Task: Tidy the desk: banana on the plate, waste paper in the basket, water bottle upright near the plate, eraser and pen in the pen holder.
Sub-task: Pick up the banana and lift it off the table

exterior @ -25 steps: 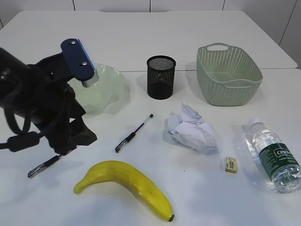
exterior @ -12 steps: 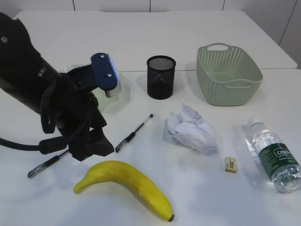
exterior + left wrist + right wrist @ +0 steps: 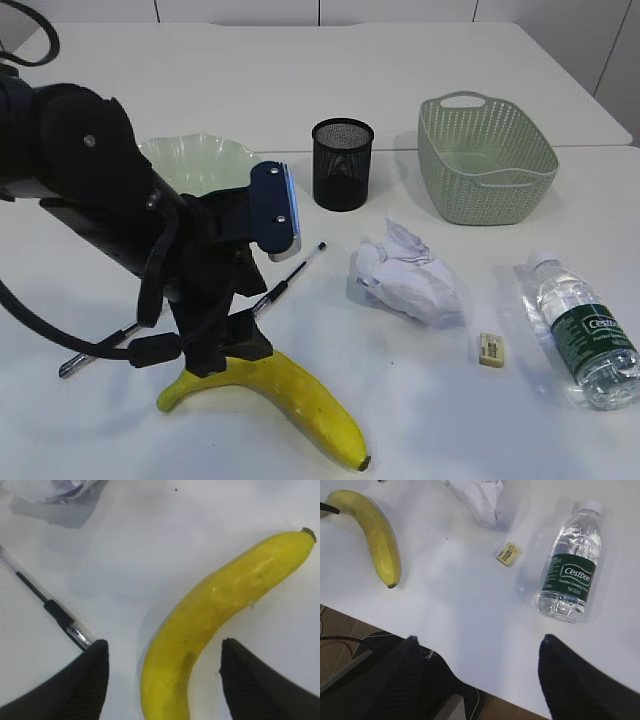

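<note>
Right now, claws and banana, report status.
Left claw open, straddling the banana, not closed yet. Right claw open, empty, off the table edge. Pen lies just beside the left claw.

The pen holder is taken as landmark. The basket is seen to its right, the plate to its left. In front of it, the left arm is held low over the banana, with crumpled paper, eraser and lying bottle front-right.
</note>
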